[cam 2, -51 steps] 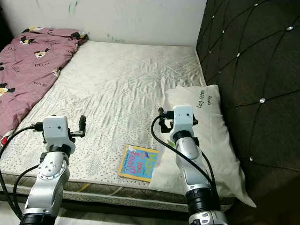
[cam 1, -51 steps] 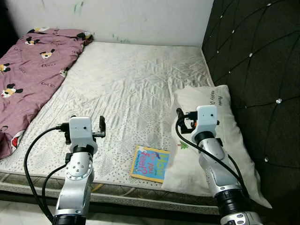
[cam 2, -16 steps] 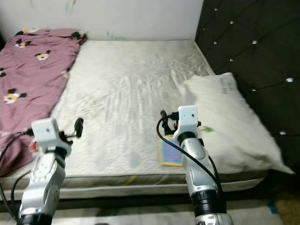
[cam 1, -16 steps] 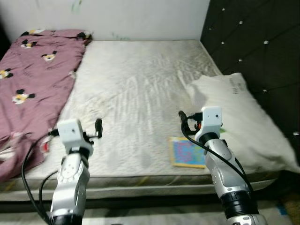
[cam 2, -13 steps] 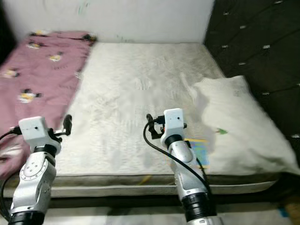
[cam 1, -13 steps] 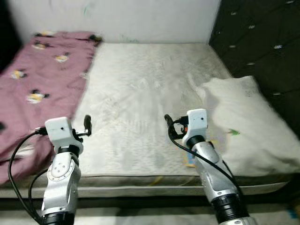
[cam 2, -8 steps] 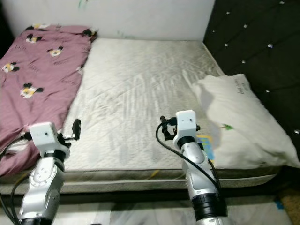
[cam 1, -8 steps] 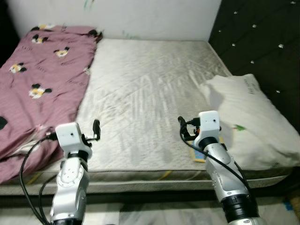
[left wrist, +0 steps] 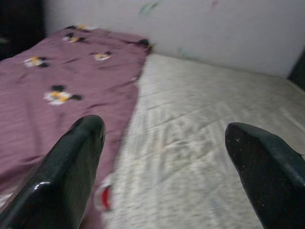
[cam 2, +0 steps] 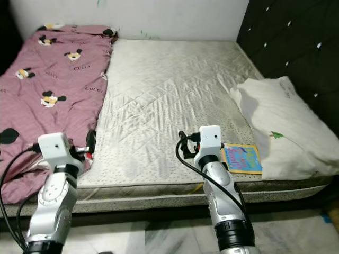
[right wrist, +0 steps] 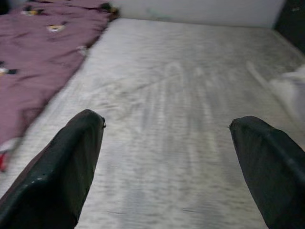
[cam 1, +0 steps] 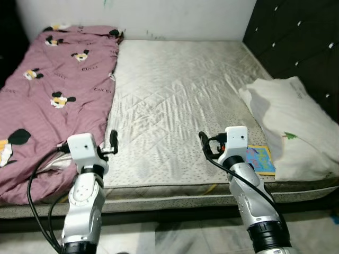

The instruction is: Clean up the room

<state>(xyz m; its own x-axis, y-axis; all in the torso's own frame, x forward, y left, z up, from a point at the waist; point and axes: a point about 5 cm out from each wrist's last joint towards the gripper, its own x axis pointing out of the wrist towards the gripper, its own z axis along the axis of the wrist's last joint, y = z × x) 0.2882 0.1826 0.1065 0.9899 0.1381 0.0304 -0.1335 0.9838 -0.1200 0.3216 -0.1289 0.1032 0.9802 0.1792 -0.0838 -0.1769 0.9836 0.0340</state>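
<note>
A bare quilted mattress [cam 1: 175, 95] lies before me. A purple blanket [cam 1: 47, 90] with cartoon prints covers its left side, and a small red thing [left wrist: 104, 198] peeks out at the blanket's edge. On the right lies a white pillow [cam 1: 288, 124], with a colourful book [cam 1: 259, 159] flat beside it near the front edge. My left gripper [cam 1: 111, 142] hovers open over the front edge by the blanket. My right gripper [cam 1: 203, 143] is open too, left of the book and apart from it. Neither holds anything.
A dark padded headboard [cam 1: 296, 42] stands along the right side and a white wall [cam 1: 159, 16] runs behind the bed. Pale tiled floor [cam 1: 175, 238] shows below the mattress's front edge.
The camera has swung left and pulled back: more blanket shows, and the pillow and book sit farther right. Both arms keep the same raised pose with fingers apart.
</note>
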